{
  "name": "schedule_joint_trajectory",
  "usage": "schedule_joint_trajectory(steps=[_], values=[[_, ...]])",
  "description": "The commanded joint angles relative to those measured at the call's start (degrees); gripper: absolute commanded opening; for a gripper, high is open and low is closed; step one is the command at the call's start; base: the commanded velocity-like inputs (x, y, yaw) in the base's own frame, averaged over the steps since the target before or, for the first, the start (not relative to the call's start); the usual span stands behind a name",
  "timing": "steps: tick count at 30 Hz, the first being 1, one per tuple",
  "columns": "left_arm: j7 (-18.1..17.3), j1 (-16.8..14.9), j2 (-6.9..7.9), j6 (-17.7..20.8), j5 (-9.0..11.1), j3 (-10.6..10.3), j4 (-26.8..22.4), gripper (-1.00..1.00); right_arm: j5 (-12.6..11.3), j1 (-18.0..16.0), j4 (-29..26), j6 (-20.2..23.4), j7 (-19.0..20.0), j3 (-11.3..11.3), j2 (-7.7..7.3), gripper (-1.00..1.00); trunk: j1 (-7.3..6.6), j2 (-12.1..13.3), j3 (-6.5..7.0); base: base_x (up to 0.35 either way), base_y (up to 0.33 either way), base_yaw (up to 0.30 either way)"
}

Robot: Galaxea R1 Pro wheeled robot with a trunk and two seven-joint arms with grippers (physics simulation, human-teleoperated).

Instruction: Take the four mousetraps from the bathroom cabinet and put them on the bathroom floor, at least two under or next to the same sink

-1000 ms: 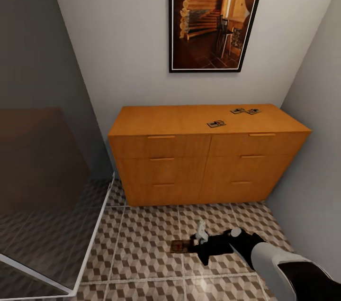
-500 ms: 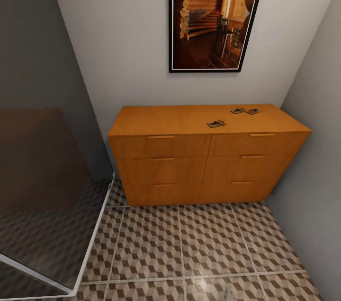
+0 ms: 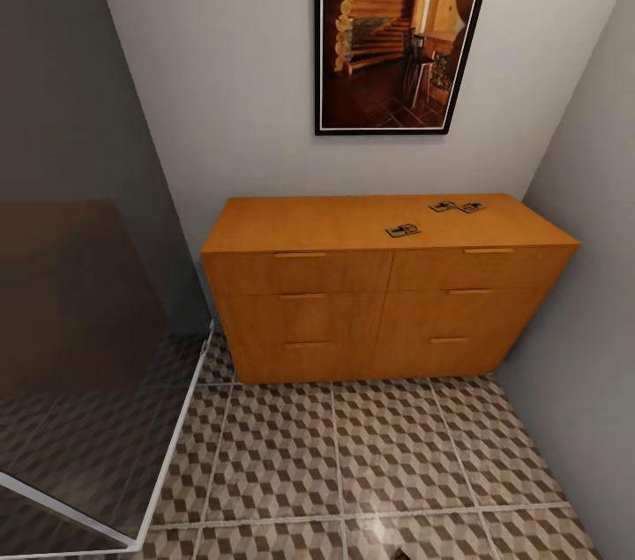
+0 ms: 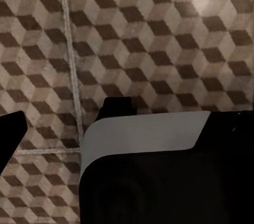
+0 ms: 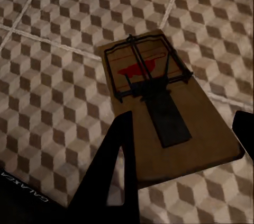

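Observation:
Three mousetraps lie on top of the orange-brown cabinet [image 3: 370, 278]: one [image 3: 402, 230] near the middle and two [image 3: 443, 206] [image 3: 472, 207] side by side at the back right. A fourth mousetrap [image 5: 159, 102], a tan board with a black wire bar and a red mark, sits between the fingers of my right gripper [image 5: 184, 118]. It is tilted and a little above the cube-patterned bathroom floor [image 5: 53, 75]. My left gripper [image 4: 126, 123] hangs over the same tiles [image 4: 137, 38], fingers apart and holding nothing. The sink is out of view.
A glass shower screen [image 3: 97, 348] with a white frame stands at the left of the cabinet. Grey walls close the corner at the back and right, with a framed picture [image 3: 401, 22] above the cabinet. A white and black robot part [image 4: 153, 171] lies close under the left wrist camera.
One second ago my right arm reached low over the tiles in front of the cabinet, with a mousetrap at its gripper. Arm and trap have since drawn back out of the head view.

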Motion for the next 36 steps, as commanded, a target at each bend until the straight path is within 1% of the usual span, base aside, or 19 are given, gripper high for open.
schedule_joint_trajectory(steps=[1, 2, 3, 4, 5, 6, 7, 9, 10, 12, 16, 22, 25, 28, 31, 36], values=[[0.3, 0.0, 0.01, -0.2, 0.0, -0.3, -0.3, 1.0, -2.0, 0.0, 0.0, -0.2, -0.7, 0.4, 0.38, -1.0, 0.0, 0.0, -0.05, 0.0, 0.0, 0.0], [0.3, 0.0, 0.09, -0.2, 0.0, -0.3, -0.9, 1.0, -5.8, 0.1, -0.1, -0.3, -2.6, 0.4, 1.39, -1.0, 0.0, 0.0, -0.05, 0.0, 0.0, 0.0], [0.3, 0.0, 0.14, -0.2, 0.0, -0.3, -1.1, 1.0, -7.7, 0.1, -0.1, -0.3, -3.8, 0.4, 1.96, -1.0, 0.0, 0.0, -0.05, 0.0, 0.0, 0.0], [0.3, 0.0, 0.24, -0.2, 0.0, -0.3, -1.5, 1.0, -11.0, 0.1, -0.3, -0.3, -6.8, 0.4, 3.09, -1.0, 0.0, 0.0, -0.05, 0.0, 0.0, 0.0], [0.3, 0.0, 0.3, -0.2, 0.0, -0.3, -1.6, 1.0, -12.5, 0.1, -0.4, -0.4, -8.5, 0.4, 3.59, -1.0, 0.0, 0.0, -0.05, 0.0, 0.0, 0.0], [0.3, 0.0, 0.39, -0.2, 0.0, -0.3, -1.8, 1.0, -14.6, 0.2, -0.7, -0.5, -12.3, 0.4, 4.42, -1.0, 0.0, 0.0, -0.05, 0.0, 0.0, 0.0], [0.3, 0.0, 0.5, -0.2, 0.0, -0.3, -1.9, 1.0, -16.0, 0.2, -0.9, -0.8, -16.4, 0.5, 4.98, -1.0, 0.0, 0.0, -0.05, 0.0, 0.0, 0.0], [0.3, 0.0, 0.59, -0.2, 0.0, -0.3, -1.9, 1.0, -16.8, 0.2, -1.2, -1.3, -20.2, 0.5, 5.33, -1.0, 0.0, 0.0, -0.05, 0.0, 0.0, 0.0], [0.3, 0.0, 0.67, -0.2, 0.0, -0.3, -1.9, 1.0, -17.4, 0.2, -1.7, -1.8, -23.2, 0.5, 5.55, -1.0, 0.0, 0.0, -0.05, 0.0, 0.0, 0.0], [0.3, 0.0, 0.88, -0.2, 0.0, -0.4, -1.9, 1.0, -17.8, 0.2, -2.9, -2.4, -25.9, 0.5, 5.71, -1.0, 0.0, 0.0, -0.05, 0.0, 0.0, 0.0], [0.3, 0.0, 1.54, -0.3, 0.1, -0.4, -1.8, 1.0, -18.2, 0.2, -6.9, -2.8, -28.0, 0.5, 5.85, -1.0, 0.0, 0.0, -0.05, 0.0, 0.0, 0.0], [0.3, 0.0, 1.85, -1.9, 0.2, -0.5, -1.7, 1.0, -18.4, 0.2, -9.0, -3.3, -28.5, 0.6, 5.91, -1.0, 0.0, 0.0, -0.05, 0.0, 0.0, 0.0], [0.3, 0.0, 1.89, -2.4, 0.3, -0.5, -1.7, 1.0, -18.4, 0.2, -9.4, -5.1, -28.5, 0.7, 5.91, -1.0, 0.0, 0.0, -0.05, 0.0, 0.0, 0.0], [0.3, 0.0, 1.91, -2.7, 0.4, -0.5, -1.6, 1.0, -18.5, 0.2, -9.3, -9.4, -28.5, 0.7, 5.87, -1.0, 0.0, 0.0, -0.05, 0.0, 0.0, 0.0], [0.3, 0.0, 1.92, -3.0, 0.4, -0.5, -1.3, 1.0, -18.5, 0.2, -9.1, -11.9, -28.5, 0.8, 5.96, -1.0, 0.0, 0.0, -0.05, 0.0, 0.0, 0.0], [0.3, 0.0, 1.92, -4.0, 0.4, -0.5, -0.4, 1.0, -18.4, 0.2, -8.4, -13.1, -28.2, 0.8, 6.02, -1.0, 0.0, 0.0, -0.05, 0.0, 0.0, 0.0]])
